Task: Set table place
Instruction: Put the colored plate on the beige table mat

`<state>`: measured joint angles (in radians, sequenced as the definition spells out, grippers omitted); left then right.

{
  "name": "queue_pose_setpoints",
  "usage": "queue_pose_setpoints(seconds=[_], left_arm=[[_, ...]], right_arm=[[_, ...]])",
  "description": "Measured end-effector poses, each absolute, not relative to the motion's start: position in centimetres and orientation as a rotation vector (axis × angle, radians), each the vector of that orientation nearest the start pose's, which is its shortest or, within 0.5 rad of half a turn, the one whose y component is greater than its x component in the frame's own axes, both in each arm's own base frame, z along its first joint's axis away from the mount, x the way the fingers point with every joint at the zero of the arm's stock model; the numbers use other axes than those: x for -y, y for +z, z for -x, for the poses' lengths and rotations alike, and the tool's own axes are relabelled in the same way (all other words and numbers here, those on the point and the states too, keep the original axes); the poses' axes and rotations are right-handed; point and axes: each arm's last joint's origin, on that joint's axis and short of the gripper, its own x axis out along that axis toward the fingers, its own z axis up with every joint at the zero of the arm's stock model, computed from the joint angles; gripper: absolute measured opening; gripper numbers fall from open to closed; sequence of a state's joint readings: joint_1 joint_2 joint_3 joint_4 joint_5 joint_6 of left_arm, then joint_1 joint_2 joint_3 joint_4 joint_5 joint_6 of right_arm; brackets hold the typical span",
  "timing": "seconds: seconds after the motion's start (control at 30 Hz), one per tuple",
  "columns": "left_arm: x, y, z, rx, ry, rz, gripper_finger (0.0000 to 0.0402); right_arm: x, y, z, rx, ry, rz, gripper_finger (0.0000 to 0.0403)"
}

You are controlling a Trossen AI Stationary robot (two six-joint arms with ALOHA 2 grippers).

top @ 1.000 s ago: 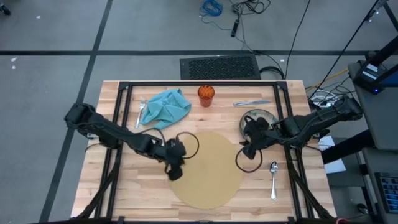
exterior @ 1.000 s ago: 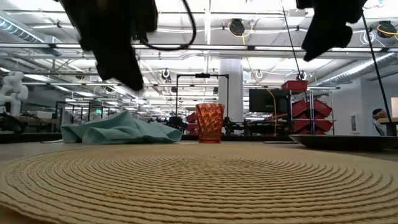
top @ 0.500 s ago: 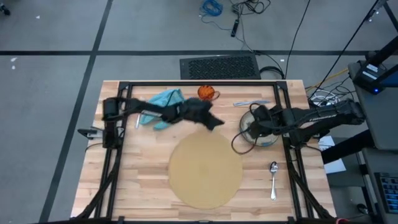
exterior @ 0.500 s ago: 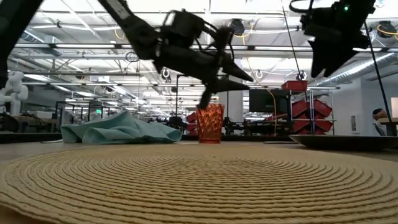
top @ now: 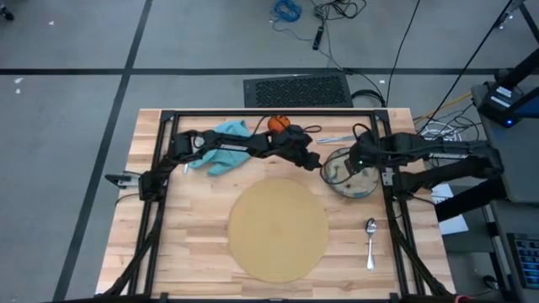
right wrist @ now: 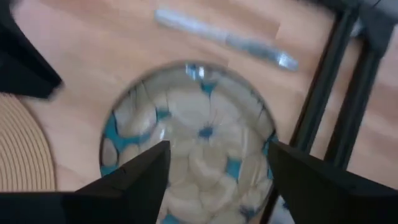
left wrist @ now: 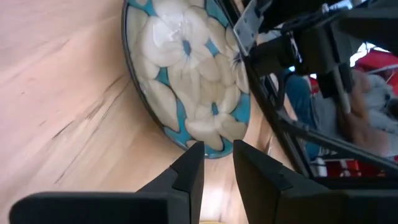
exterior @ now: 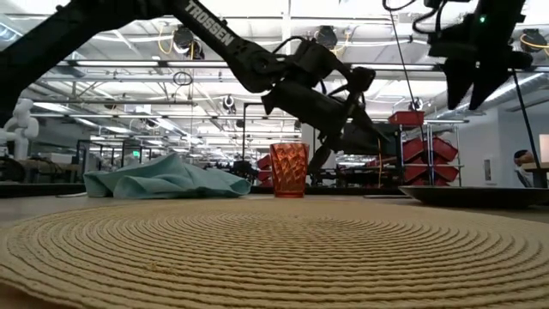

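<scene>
Left gripper [top: 315, 159] nearly closed (narrow gap), reaching across; right gripper [right wrist: 214, 165] spread wide.

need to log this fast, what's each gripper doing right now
Left gripper: open a little, empty, beside the dish.
Right gripper: open wide, empty, above the dish.

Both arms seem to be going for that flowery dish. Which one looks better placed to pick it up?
Probably the right. The right gripper hangs directly above the dish, fingers spread wide. The left gripper reaches across from the far side, beside the dish's rim with fingers nearly together.
</scene>
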<state>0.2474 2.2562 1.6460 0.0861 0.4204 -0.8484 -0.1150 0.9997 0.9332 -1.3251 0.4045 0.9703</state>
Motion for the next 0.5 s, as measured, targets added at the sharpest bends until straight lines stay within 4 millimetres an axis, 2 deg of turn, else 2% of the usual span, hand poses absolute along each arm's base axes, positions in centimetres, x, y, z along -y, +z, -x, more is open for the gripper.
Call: queue_pose_setpoints(seconds=[0.1,0.17,0.23,0.27,0.37,0.5], left_arm=[[-10.4,17.2,-49.2,-0.561,-0.018,0.921,0.0070],[-9.5,17.8,-49.2,-0.566,-0.072,0.858,0.0070],[-8.7,18.8,-48.9,-0.580,-0.096,0.817,0.0070],[-8.4,19.3,-48.9,-0.574,-0.111,0.791,0.0070],[-7.8,20.1,-48.4,-0.605,-0.126,0.729,0.0070],[-6.9,19.4,-48.3,-0.661,-0.134,0.691,0.0070]], right_arm=[[3.2,25.9,-14.0,-1.107,-1.017,-0.631,0.0192],[3.8,24.3,-14.0,-1.137,-1.025,-0.657,0.0128],[4.5,23.0,-13.9,-1.150,-1.041,-0.674,0.0048],[4.8,22.5,-13.9,-1.160,-1.046,-0.674,0.0026],[5.5,21.6,-13.6,-1.180,-1.090,-0.694,0.0007],[6.4,21.1,-13.2,-1.221,-1.177,-0.709,0.0001]])
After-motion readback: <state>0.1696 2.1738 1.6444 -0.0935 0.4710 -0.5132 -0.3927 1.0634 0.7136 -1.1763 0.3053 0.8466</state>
